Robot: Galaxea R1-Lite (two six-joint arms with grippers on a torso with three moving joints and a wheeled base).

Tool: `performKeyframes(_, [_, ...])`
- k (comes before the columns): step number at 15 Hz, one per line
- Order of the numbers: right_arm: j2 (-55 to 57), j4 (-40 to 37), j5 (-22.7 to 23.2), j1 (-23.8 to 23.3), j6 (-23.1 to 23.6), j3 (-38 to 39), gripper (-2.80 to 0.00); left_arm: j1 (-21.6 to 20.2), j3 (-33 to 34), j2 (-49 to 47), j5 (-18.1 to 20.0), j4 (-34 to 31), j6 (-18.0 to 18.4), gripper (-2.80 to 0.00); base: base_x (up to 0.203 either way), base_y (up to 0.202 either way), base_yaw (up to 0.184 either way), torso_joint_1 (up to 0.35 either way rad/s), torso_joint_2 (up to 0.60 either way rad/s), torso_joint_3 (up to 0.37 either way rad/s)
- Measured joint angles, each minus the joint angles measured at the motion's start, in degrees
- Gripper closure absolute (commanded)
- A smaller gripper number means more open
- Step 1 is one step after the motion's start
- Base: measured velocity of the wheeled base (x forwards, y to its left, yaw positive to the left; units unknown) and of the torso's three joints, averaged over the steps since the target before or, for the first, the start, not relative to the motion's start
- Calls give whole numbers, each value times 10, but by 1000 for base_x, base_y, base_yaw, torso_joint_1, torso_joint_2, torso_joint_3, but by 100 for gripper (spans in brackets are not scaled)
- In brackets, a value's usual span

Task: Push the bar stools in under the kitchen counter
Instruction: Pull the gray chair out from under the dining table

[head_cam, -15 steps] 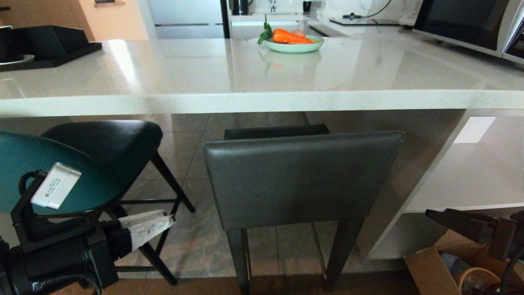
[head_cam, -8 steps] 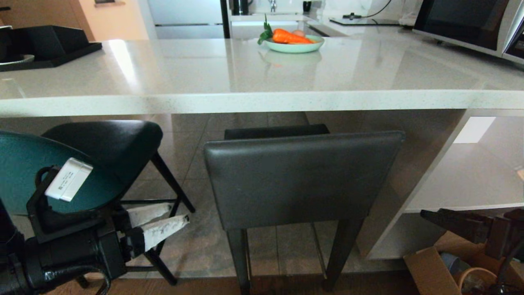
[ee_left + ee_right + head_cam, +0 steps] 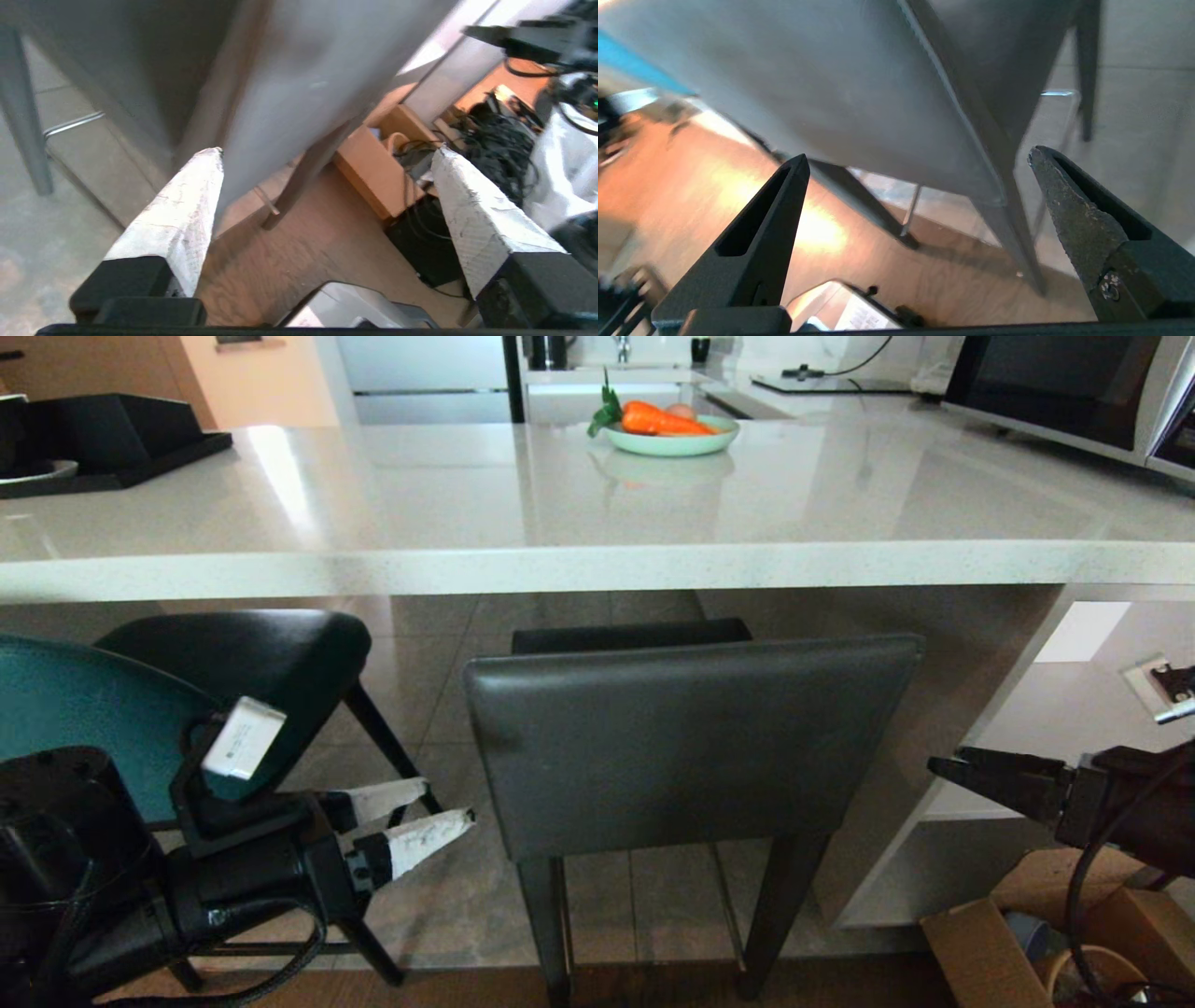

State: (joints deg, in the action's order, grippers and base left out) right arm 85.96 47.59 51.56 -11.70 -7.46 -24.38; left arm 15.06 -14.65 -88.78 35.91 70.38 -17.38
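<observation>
Dark grey leather covers the rectangular-backed bar stool (image 3: 691, 742), which stands between the 2 grippers with its seat tucked under the thick edge of the glossy white-grey stone kitchen counter (image 3: 597, 569). The left gripper (image 3: 425, 812), with white-wrapped fingers (image 3: 177, 219) spread wide and holding nothing, sits just beside the backrest's left edge. The right gripper (image 3: 943, 768), black jaws likewise spread apart and empty, points at the backrest's right edge, near but not touching. Chrome footrest bars run between the grey stool's dark legs. The teal round-backed stool (image 3: 84, 719) with thin black legs stands to the left, behind the left arm.
</observation>
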Motion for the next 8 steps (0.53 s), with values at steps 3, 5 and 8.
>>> performKeyframes(3, [51, 48, 40, -1, 0, -1, -280, -17, 7, -85, 0, 108, -9, -280, 0, 0, 0, 0, 0, 0])
performKeyframes(5, [92, 100, 50, 2, 0, -5, -280, -16, 14, -141, -5, 160, -18, -280, 0, 0, 0, 0, 0, 0])
performKeyframes(8, [151, 184, 67, 9, -3, -17, -280, -1, 12, -181, -5, 168, -27, -280, 0, 0, 0, 0, 0, 0])
